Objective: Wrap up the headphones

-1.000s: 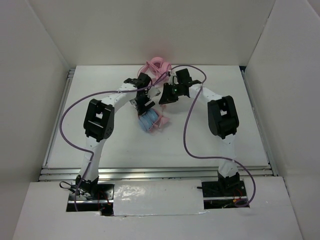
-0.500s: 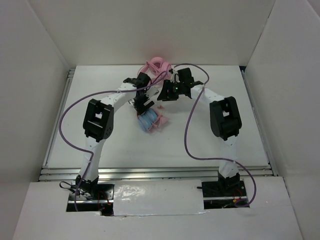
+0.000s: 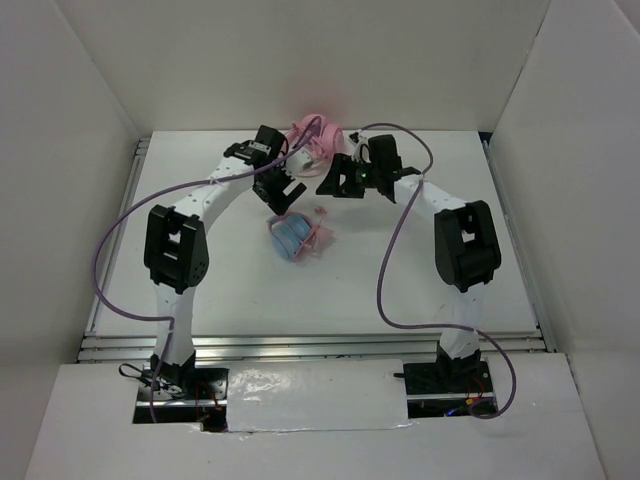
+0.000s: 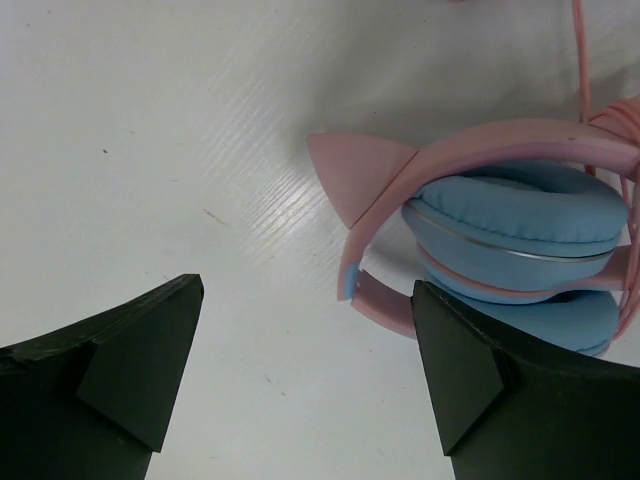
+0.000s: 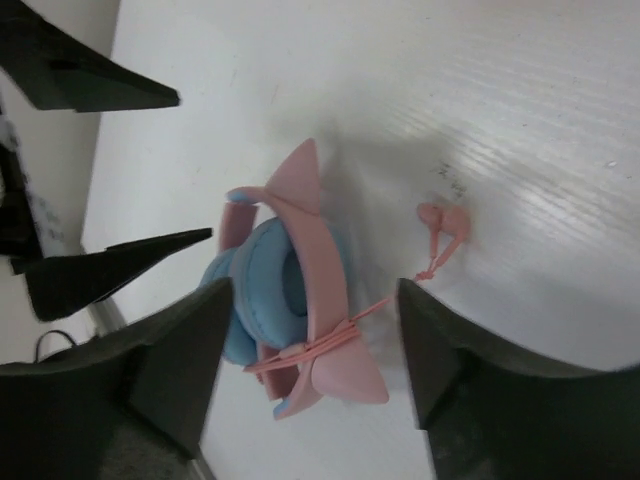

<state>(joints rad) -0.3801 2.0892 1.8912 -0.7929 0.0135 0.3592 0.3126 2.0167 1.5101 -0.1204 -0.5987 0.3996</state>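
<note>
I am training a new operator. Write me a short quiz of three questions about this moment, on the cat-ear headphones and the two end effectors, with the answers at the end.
1. True or false: the left end effector and the right end effector both stand open and hold nothing.
2. Where is the cable's plug?
A. On the table, beside the headphones
B. Clamped in the left end effector
C. Hanging over the table's edge
3. Fill the gap: the ear cups are light ____.

Key: 1. True. 2. A. 3. blue.
</note>
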